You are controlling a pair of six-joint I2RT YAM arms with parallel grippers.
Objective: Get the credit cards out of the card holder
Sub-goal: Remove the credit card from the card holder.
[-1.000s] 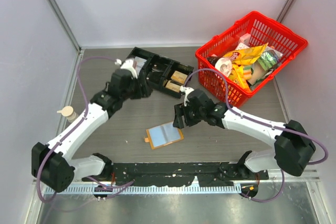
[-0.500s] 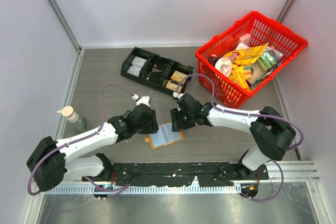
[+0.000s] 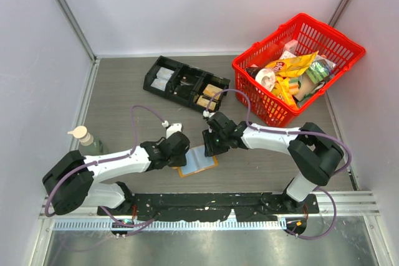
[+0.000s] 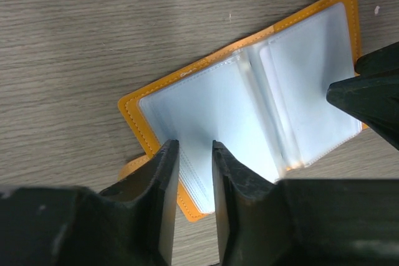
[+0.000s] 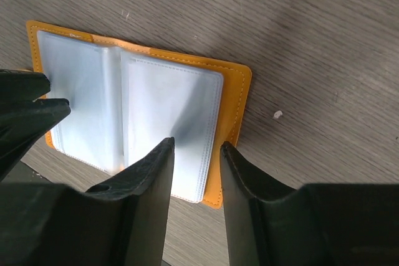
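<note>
Right, start at your left gripper (image 4: pixel 194 147) - its 2 fingers stand only a narrow gap apart, tips down at the near edge of 1 pale panel of the card holder (image 4: pixel 249 104). Pale plastic shows in the gap, but I cannot tell whether anything is pinched. The little orange tab (image 4: pixel 134 169) pokes out just beside the left finger.

Over to your right gripper (image 5: pixel 196 147) - same picture: jaws partly parted, a slim gap, tips planted at the edge of the other pale panel, with no card visibly in its grasp. Each wrist view catches the other gripper's dark finger on the far panel.

So the card holder lies wide open and flat, blue-grey sleeves up, orange border all round, with a gripper on each half. From above it sits on the wood-grain table (image 3: pixel 124 91), centre, near the arm bases, with both arms bent inward to meet over it.

Farther back, the black compartment tray (image 3: pixel 186 83) sits well apart. The red basket (image 3: pixel 333 31), piled with packets, fills the far right corner, and a small bottle (image 3: pixel 84 136) stands at the left edge.
</note>
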